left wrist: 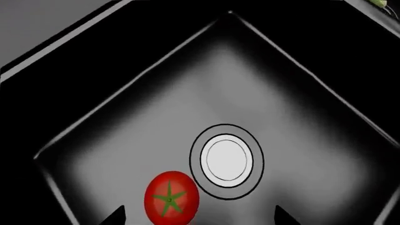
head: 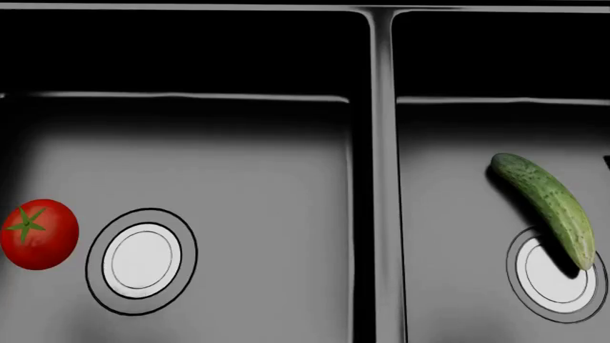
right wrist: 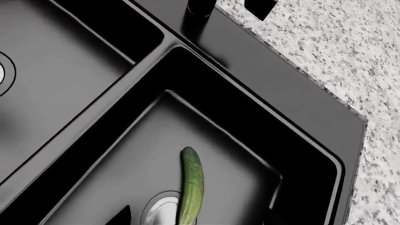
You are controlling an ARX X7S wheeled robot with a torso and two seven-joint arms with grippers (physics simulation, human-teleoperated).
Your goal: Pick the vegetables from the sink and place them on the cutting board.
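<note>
The red tomato (head: pixel 38 234) with its green stem lies on the floor of the left basin of the black sink (head: pixel 381 179), beside the round silver drain (head: pixel 141 260). In the left wrist view the tomato (left wrist: pixel 171 198) lies between my left gripper's (left wrist: pixel 200 219) two dark fingertips (left wrist: pixel 115 216), which stand wide apart above the basin floor. The green cucumber (head: pixel 546 207) lies in the right basin with one end over that basin's drain (head: pixel 558 275). In the right wrist view my right gripper (right wrist: pixel 198 220) hangs open over the cucumber (right wrist: pixel 190 187). The cutting board is out of view.
A speckled granite counter (right wrist: pixel 350 56) borders the sink's rim. A black faucet base (right wrist: pixel 200 11) stands on the rim behind the divider. The basin walls are steep and dark. Of my arms, only the right gripper's tip shows in the head view.
</note>
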